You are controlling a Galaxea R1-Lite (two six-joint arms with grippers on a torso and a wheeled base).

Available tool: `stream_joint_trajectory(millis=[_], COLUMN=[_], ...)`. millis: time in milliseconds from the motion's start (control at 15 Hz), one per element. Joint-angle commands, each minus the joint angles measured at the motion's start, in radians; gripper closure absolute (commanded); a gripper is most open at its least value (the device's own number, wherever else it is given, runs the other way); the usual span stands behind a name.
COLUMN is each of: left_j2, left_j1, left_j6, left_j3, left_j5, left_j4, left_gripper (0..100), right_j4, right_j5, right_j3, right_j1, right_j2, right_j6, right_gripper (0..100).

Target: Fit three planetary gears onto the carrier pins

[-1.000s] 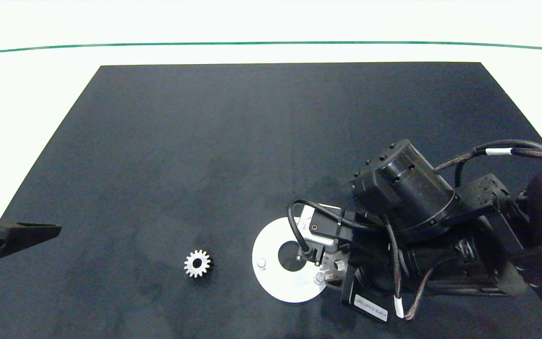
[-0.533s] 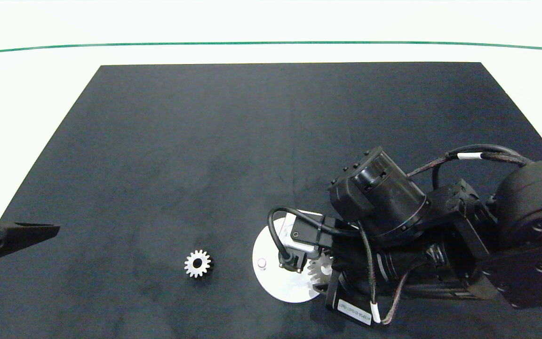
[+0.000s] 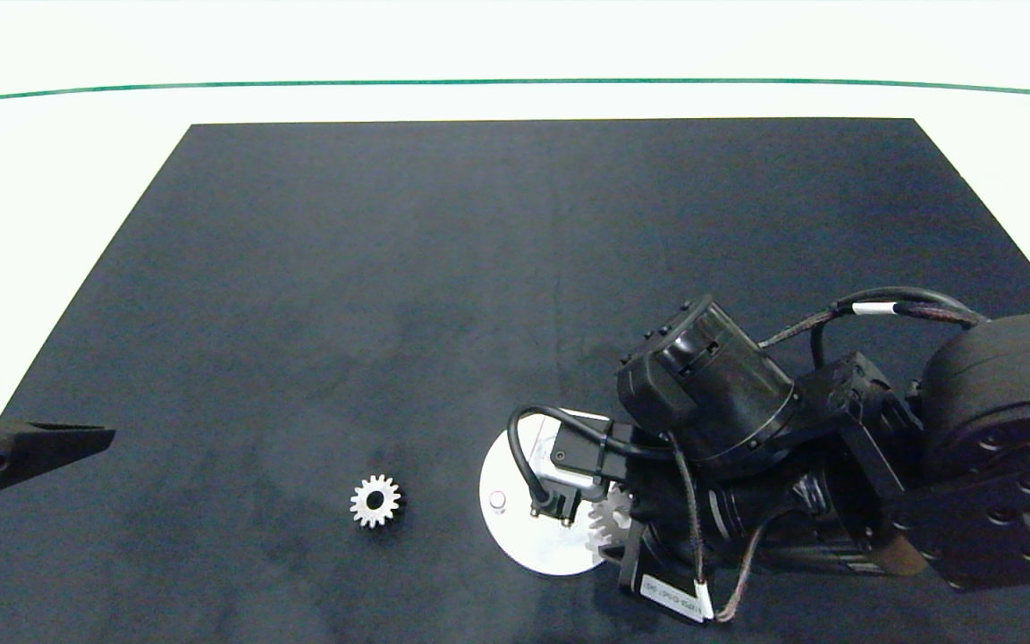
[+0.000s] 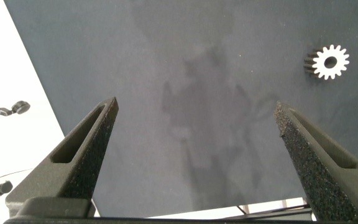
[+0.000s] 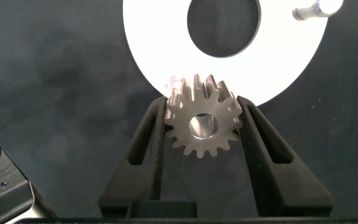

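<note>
Small silver metal spur gear (image 5: 204, 124), bright-toothed with a round centre hole, pinched between the two dark fingers of the right gripper (image 5: 202, 134), held tilted over the near-right edge of the flat white ring-shaped disc (image 5: 166, 50). A pale pin stub (image 5: 176, 83) just visible at the disc's rim, right behind the gear's teeth; whether hole and pin meet, impossible to tell. Another short silvery peg (image 5: 312, 9) standing bare on the disc, across the large centre hole (image 5: 224, 25). From above, same gear (image 3: 610, 514) half hidden under the right arm's wrist. A second identical gear (image 3: 375, 501) lying flat on the black mat (image 3: 390, 268), near the disc's left side. Third gear not seen. Left gripper (image 4: 197, 162) parked at the mat's left edge, fingers spread wide, grasping nothing.
</note>
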Motion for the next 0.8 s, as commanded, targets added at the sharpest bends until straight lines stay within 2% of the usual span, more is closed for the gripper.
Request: stream_joint_trajectory(millis=[67,800], left_j2=[0.0,-0.002], left_j1=[0.0,0.0], left_j6=[0.002,0.002], left_j3=[0.0,0.0], left_j5=[0.001,0.001], left_j4=[0.004,0.004], left_gripper=[0,0], right_j4=[0.003,0.003], right_j5=[0.0,-0.001], right_j3=[0.0,0.014], right_j1=[0.003,0.006], right_j2=[0.008,0.008], right_j6=[-0.001,-0.003], right_gripper=[81,81])
